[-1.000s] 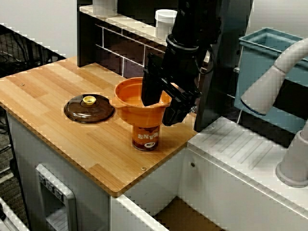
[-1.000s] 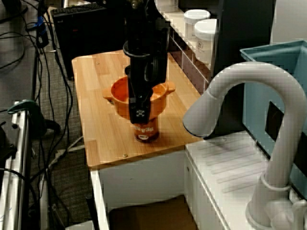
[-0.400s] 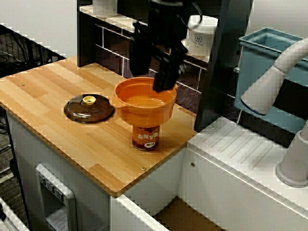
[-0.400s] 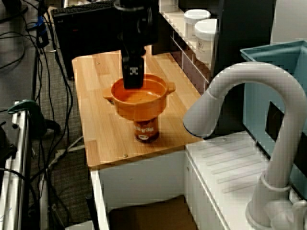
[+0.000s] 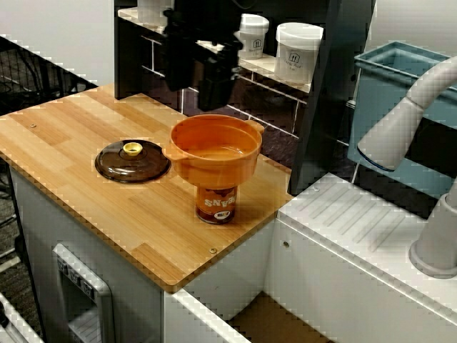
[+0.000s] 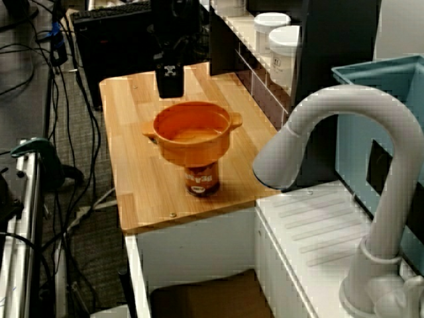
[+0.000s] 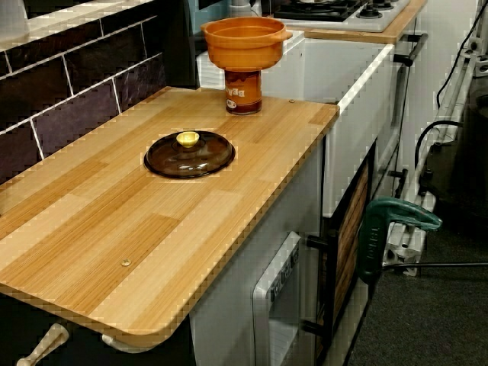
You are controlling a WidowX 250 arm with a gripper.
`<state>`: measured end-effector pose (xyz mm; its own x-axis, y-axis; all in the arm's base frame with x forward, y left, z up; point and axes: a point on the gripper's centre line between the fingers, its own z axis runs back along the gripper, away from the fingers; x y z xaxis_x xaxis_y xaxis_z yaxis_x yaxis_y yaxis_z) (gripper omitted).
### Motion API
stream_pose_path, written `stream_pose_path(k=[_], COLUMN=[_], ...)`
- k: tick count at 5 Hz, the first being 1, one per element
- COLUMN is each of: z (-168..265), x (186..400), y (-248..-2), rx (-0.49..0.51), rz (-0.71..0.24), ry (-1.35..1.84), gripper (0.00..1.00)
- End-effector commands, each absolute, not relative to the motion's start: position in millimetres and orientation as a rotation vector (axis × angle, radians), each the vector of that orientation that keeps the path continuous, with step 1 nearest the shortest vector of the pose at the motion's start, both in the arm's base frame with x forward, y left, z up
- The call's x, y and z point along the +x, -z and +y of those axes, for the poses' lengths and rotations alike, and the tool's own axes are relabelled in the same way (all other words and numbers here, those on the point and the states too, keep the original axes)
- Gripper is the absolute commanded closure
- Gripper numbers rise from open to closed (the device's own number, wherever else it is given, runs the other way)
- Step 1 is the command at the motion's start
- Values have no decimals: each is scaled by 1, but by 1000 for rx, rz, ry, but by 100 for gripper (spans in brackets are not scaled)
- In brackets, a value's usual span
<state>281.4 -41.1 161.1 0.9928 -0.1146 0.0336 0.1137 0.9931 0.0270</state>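
Upright atop can (image 5: 216,205), orange pot (image 5: 214,161), mouth upward

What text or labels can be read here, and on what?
"SNV": white letters on the can under the orange pot, apparently upside down, rest unclear.
Dark mark on the white jar on the shelf: too small to read.
White mark on the gripper: blurred.

The can (image 5: 216,204), at the centre of the view from the front, carries white capitals on a brown-red label. They seem to stand upside down and read roughly as "BEANS". A pale patch below them is too fine to read. The white jar (image 5: 295,51), at the top of that frame, bears a tiny dark mark that is not legible. In the view from the sink end, the gripper (image 6: 169,86) shows a black-and-white square marker, upper left of centre.
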Motion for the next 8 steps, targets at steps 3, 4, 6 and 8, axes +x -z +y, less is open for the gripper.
stream_pose_path(k=[3, 4, 6, 8], z=[-24, -28, -30, -29], x=[291, 298, 307, 307], y=[-136, -129, -112, -109], rx=[27, 41, 59, 54], rz=[-88, -86, -54, -26], ry=[36, 27, 34, 49], gripper=[0, 0, 0, 100])
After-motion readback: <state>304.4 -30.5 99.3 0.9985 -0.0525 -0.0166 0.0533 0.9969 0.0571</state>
